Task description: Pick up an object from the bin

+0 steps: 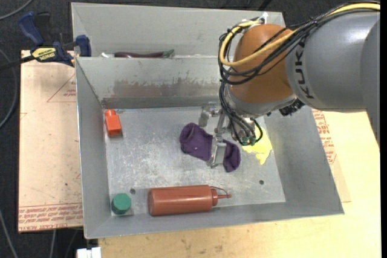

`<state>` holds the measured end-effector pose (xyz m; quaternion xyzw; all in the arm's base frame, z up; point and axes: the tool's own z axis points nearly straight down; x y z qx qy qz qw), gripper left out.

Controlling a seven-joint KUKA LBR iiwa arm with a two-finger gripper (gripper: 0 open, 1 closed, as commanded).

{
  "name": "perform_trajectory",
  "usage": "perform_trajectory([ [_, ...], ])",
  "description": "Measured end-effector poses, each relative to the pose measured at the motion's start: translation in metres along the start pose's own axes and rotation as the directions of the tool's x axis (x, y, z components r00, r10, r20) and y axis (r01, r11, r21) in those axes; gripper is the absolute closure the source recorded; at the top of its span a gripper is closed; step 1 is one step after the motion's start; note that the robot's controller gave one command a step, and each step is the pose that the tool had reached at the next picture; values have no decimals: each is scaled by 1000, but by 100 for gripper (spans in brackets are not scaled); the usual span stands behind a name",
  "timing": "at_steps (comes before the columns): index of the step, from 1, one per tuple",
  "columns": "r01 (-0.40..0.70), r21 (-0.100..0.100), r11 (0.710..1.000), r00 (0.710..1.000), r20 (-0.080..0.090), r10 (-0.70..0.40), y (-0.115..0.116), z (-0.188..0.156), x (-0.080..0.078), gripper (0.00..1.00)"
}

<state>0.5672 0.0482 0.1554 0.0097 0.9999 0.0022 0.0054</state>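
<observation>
The arm (338, 63) is reaching down from the right into the grey bin (151, 78), and its jaws are standing on the crumpled purple soft thing (196, 141) that is lying near the middle of the bin floor, with purple lobes showing on either side of the metal tips. Whether the jaws are wide or narrow I cannot tell, since the orange-covered wrist is hanging right above them and the purple folds are crowding around them. Judging by this, the step in hand is taking hold of the purple thing. It is looking limp and bunched, so the grip is likely wanting a thick fold rather than a thin edge that could slide out on the lift. A small yellow-green thing (261, 151) is lying just beside it on the right, partly under the wrist, and it is worth not snagging that together with the purple piece. The brown squeeze bottle (181, 200), the green cap (121, 203) and the orange block (112, 122) are lying well apart, so a straight lift is probably meeting nothing.
</observation>
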Motion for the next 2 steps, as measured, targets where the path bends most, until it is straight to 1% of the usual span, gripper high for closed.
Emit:
perform_trajectory([
  [1, 62, -1, 998, 998, 3, -62, 0, 25, -14, 0],
  [2, 15, -1, 1000, 1000, 3, -15, -9, 85, -22, 100],
])
